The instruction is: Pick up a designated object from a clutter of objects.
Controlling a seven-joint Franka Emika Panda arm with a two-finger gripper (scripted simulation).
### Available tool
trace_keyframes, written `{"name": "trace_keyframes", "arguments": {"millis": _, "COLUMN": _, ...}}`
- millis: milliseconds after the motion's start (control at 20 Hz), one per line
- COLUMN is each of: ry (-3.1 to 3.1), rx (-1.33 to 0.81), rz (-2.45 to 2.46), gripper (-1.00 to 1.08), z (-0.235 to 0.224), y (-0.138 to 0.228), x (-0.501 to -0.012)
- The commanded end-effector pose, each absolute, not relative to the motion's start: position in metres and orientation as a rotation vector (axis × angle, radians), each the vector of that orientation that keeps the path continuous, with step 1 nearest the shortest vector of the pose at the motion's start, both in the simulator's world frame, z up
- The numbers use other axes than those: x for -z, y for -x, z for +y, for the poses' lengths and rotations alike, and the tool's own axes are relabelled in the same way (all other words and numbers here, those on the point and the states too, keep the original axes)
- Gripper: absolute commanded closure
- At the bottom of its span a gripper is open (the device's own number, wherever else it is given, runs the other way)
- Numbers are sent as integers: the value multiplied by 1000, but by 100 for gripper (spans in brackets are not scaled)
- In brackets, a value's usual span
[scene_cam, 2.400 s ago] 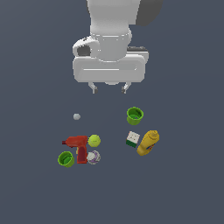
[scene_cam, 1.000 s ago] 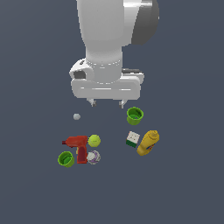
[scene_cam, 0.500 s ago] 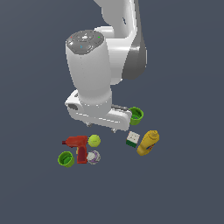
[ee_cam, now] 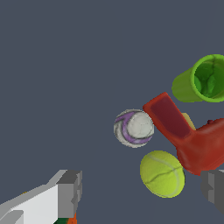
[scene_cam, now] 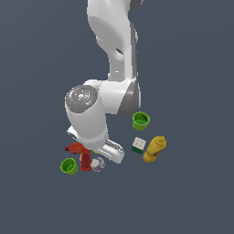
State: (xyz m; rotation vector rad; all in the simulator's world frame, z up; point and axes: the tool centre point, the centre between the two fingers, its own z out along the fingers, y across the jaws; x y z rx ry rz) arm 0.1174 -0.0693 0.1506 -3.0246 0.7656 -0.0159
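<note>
The designated object, a white ball with purple patches (ee_cam: 134,127), lies on the dark floor beside the red power drill (ee_cam: 188,135) in the clutter of objects; the exterior view shows this ball (scene_cam: 97,164) just right of the drill's handle. My gripper (ee_cam: 141,187) is open, with one grey fingertip (ee_cam: 70,191) on each side of the wrist view. It hovers above the yellow-green ball (ee_cam: 162,173), a little apart from the white-purple ball. In the exterior view the arm's hand (scene_cam: 112,151) hides the fingers.
One green cup (scene_cam: 69,166) lies by the drill, also in the wrist view (ee_cam: 203,78). Towards the exterior view's right are a second green cup (scene_cam: 140,120), a white-and-green cube (scene_cam: 138,145) and a yellow mustard bottle (scene_cam: 154,149).
The arm has swung down and towards the exterior view's left, over the drill. It now covers the yellow-green ball and the small grey sphere in that view. The objects have not moved.
</note>
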Motion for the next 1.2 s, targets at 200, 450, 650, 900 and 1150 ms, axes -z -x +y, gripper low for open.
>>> {"name": "trace_keyframes", "arguments": {"millis": 200, "ry": 3000, "rx": 5, "rz": 903, "gripper": -92, "z": -83, "y": -127, "x": -109}}
{"name": "trace_keyframes", "arguments": {"millis": 450, "ry": 2990, "rx": 1, "rz": 957, "gripper": -92, "z": -88, "y": -129, "x": -92}}
{"name": "trace_keyframes", "arguments": {"millis": 650, "ry": 2988, "rx": 0, "rz": 970, "gripper": -92, "z": -90, "y": -130, "x": -87}}
{"name": "trace_keyframes", "arguments": {"millis": 900, "ry": 2989, "rx": -2, "rz": 966, "gripper": -92, "z": -89, "y": -129, "x": -81}}
{"name": "trace_keyframes", "arguments": {"millis": 1150, "ry": 2988, "rx": -1, "rz": 969, "gripper": -92, "z": -89, "y": -129, "x": -55}}
